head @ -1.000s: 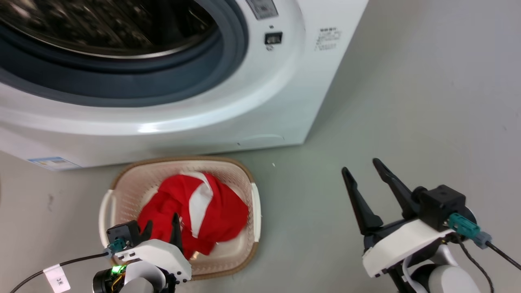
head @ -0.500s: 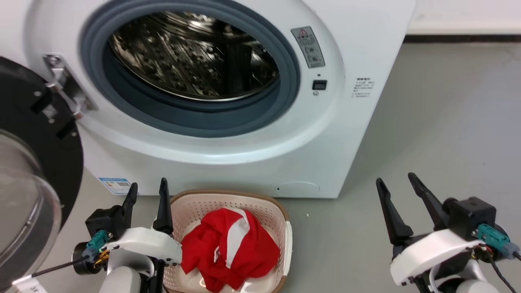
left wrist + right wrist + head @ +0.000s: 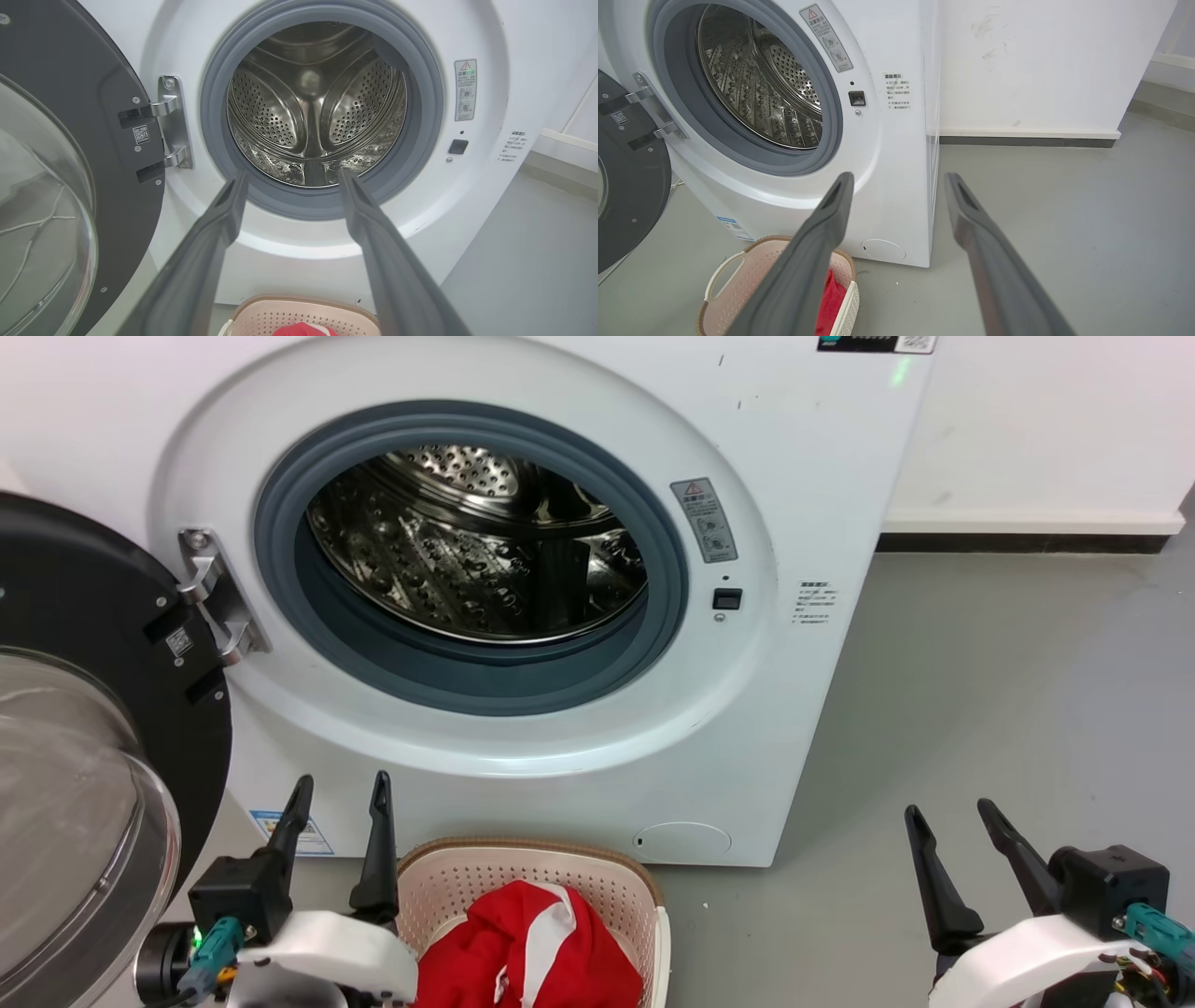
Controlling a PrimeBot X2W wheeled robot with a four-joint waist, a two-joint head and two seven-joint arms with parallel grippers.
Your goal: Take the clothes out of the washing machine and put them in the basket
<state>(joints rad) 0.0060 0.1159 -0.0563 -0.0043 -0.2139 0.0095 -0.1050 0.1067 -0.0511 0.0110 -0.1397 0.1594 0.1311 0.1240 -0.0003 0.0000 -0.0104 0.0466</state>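
Place reading as laundry corner of plain utility or test room. White front-loading washing machine [image 3: 579, 784] standing straight on smooth grey floor [image 3: 1008, 709]. Plain white wall [image 3: 1041, 60] rising behind and to machine's right, with dark skirting strip [image 3: 1017, 141] running along its foot and faint scuff marks [image 3: 990, 28] showing on paint. Round black-framed door [image 3: 84, 644] hanging open at left, perforated steel drum [image 3: 317, 102] gleaming inside. Warning sticker [image 3: 705, 520] sitting beside opening. Cream basket [image 3: 523, 873] sitting on floor before machine, red clothes [image 3: 523, 943] lying in it.
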